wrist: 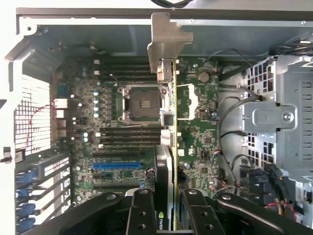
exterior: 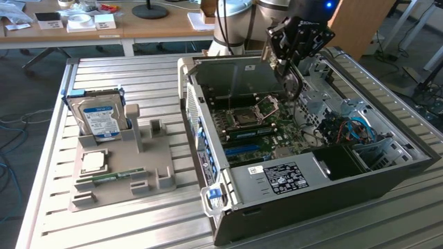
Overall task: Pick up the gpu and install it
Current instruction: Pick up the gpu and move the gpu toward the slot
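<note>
You will note your claw (wrist: 168, 215) is black. The gpu (wrist: 164, 166) shows dark with a yellow-green edge and a silver bracket (wrist: 164, 39). Motherboard (wrist: 195, 142): green, with one blue slot (wrist: 115, 165). Hard drive (exterior: 100, 120): silver, blue-and-white label. Bench (exterior: 118, 72): silver-grey, ribbed. Case (exterior: 325, 202): black outside, grey inside.

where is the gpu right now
The gpu is clamped edge-on in the jaws, hanging above the motherboard of the open computer case, near the CPU socket; in the exterior view it sits upper centre-right.
</note>
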You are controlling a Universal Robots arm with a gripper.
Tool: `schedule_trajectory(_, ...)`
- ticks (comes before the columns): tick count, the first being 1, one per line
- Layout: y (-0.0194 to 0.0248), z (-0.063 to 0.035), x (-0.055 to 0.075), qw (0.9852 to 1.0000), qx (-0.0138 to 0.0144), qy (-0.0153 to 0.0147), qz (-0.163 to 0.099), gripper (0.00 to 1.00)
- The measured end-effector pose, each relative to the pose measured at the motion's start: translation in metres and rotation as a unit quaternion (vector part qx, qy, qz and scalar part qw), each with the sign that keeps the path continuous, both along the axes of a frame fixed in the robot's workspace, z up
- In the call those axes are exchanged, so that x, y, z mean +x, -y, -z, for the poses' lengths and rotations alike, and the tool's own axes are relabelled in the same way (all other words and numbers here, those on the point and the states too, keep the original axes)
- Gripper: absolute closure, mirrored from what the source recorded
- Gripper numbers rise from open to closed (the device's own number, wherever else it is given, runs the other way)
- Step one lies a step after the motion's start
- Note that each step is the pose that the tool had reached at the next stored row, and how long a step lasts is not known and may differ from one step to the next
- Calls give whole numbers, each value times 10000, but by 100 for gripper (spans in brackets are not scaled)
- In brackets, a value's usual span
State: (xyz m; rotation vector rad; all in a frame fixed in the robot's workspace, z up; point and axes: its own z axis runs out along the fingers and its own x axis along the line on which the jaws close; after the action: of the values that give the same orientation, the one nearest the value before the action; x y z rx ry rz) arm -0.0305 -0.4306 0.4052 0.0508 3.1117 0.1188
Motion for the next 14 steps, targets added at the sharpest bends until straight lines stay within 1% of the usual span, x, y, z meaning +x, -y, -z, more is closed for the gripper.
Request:
schedule_trajectory(9, -1, 1, 218, 10000, 0, 0, 0, 73)
schedule_trajectory(11, -1, 1, 242, 10000, 0, 0, -1, 73)
schedule_trajectory(14, -1, 1, 244, 10000, 0, 0, 0, 73)
